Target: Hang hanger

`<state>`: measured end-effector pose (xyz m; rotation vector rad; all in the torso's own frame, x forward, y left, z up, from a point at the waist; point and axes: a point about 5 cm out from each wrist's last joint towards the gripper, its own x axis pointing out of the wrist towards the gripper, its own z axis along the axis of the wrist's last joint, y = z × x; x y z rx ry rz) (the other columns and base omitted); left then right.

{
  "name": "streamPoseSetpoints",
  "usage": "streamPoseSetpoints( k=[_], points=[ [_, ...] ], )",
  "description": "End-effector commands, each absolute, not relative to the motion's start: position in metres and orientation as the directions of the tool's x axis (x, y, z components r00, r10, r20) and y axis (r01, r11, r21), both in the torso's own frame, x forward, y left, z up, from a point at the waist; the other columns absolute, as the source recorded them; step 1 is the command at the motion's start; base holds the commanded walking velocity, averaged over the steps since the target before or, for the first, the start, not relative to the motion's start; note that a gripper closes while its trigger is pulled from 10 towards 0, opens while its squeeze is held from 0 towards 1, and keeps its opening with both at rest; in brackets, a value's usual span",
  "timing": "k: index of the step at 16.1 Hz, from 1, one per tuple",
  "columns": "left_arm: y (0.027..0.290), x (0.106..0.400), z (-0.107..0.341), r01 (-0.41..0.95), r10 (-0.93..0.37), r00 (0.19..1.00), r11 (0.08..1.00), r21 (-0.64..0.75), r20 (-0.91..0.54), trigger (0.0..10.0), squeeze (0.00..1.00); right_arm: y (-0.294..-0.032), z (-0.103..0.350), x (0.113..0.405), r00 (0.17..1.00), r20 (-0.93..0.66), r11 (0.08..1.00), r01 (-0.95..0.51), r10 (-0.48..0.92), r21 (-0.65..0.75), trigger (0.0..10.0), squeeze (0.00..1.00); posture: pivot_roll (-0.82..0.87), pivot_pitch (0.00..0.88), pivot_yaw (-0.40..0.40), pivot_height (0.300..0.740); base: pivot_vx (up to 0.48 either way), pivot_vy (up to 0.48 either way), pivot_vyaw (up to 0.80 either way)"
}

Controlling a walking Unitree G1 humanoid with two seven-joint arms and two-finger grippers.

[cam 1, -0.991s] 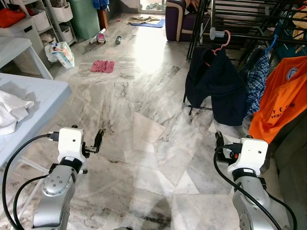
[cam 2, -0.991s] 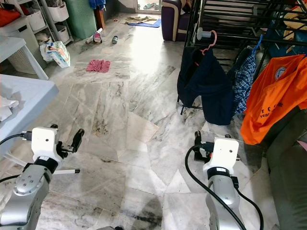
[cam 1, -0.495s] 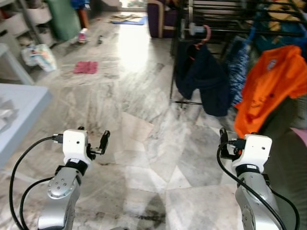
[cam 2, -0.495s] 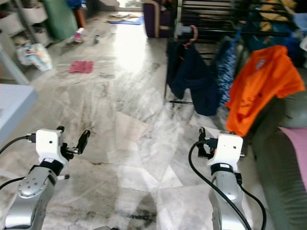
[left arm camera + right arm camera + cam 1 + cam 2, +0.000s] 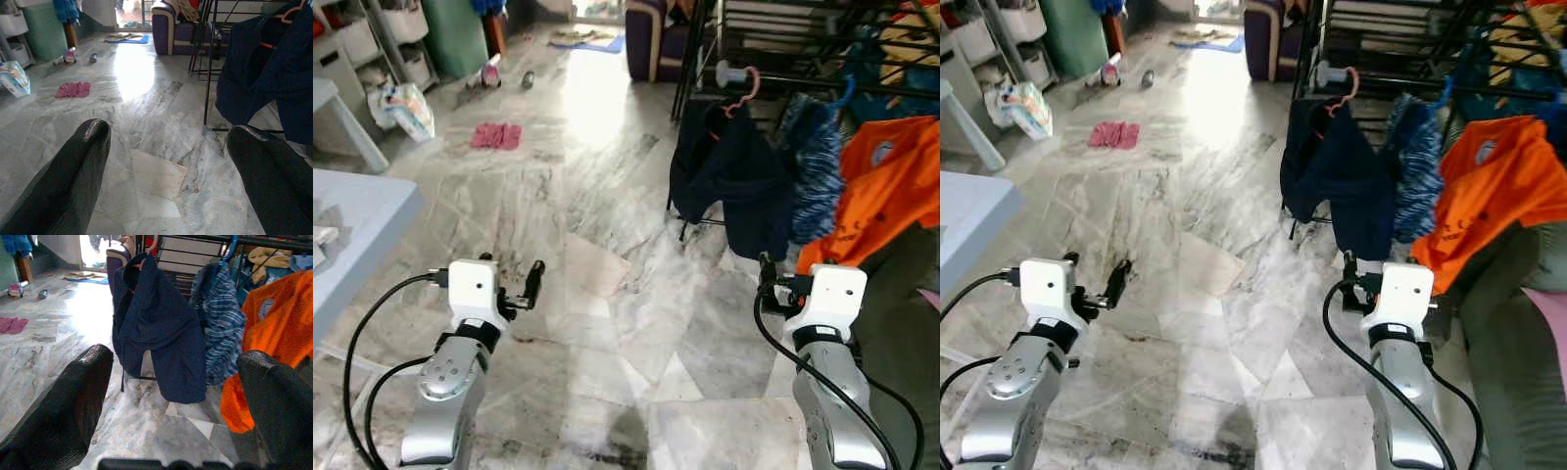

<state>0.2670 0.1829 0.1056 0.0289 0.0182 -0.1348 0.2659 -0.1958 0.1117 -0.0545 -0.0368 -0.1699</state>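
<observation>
Looking ahead and to my right, I've got the rack (image 5: 822,59) standing on the marble floor (image 5: 607,196), and the pink hanger (image 5: 744,90) is already hooked on its near rail, carrying the dark shorts (image 5: 729,176). So the task's thing isn't in either hand: it's up there on the rack, well apart from both of them.

My left hand (image 5: 166,161) is held out low over the floor, fingers (image 5: 85,147) spread wide with nothing between them. My right hand (image 5: 171,396) is likewise splayed and empty, and through its gap I see the shorts dead ahead, the plaid shirt (image 5: 220,318) beside it and the orange shirt (image 5: 266,333) next along.

The relation that counts: the hanger lies forward and slightly inward of my right hand, higher than it, with the rail running across my view from the shorts toward the orange shirt. My right arm is clearly the nearer one; the left sits far off across the open floor.

Judging from this, the hanging looks done, or else a fresh hanger has to come from elsewhere. The tabletop (image 5: 362,211) corner is by my left arm, with white cloth on it, but I can't make out a hanger there.
</observation>
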Motion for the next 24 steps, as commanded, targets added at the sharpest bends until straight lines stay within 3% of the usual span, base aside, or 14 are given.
streamPoseSetpoints(
  k=[1, 11, 15, 18, 24],
  points=[
    [0.183, 0.268, 0.104, 0.134, -0.133, 0.991, 0.991, 0.031, -0.024, 10.0, 0.00, -0.197, 0.110, 0.267, 0.986, 0.035, 0.984, 0.164, -0.162, -0.064, 10.0, 0.00, -0.02, 0.075, -0.022, 0.740, 0.341, 0.000, 0.00],
    [0.187, 0.275, 0.113, 0.096, -0.099, 0.995, 0.986, 0.136, 0.013, 10.0, 0.00, -0.186, 0.109, 0.266, 0.993, 0.043, 0.993, 0.111, -0.109, -0.049, 10.0, 0.00, -0.02, 0.075, -0.009, 0.740, 0.355, 0.000, 0.06],
    [0.178, 0.279, 0.116, 0.055, -0.061, 0.998, 0.981, 0.186, 0.027, 10.0, 0.00, -0.173, 0.104, 0.261, 0.999, 0.030, 0.999, -0.013, 0.012, 0.048, 10.0, 0.00, -0.03, 0.074, 0.063, 0.740, 0.000, 0.000, 0.10],
    [0.168, 0.281, 0.114, 0.070, -0.076, 0.997, 0.971, 0.228, 0.020, 10.0, 0.00, -0.177, 0.101, 0.257, 0.999, 0.018, 0.996, -0.046, 0.045, 0.079, 10.0, 0.00, -0.06, 0.064, 0.118, 0.740, 0.000, 0.000, 0.00],
    [0.169, 0.293, 0.107, 0.117, -0.117, 0.993, 0.963, 0.241, -0.015, 10.0, 0.00, -0.178, 0.119, 0.261, 0.995, 0.088, 0.999, -0.038, 0.035, 0.031, 10.0, 0.00, -0.14, 0.051, 0.162, 0.740, 0.000, 0.000, 0.00]
  ],
)
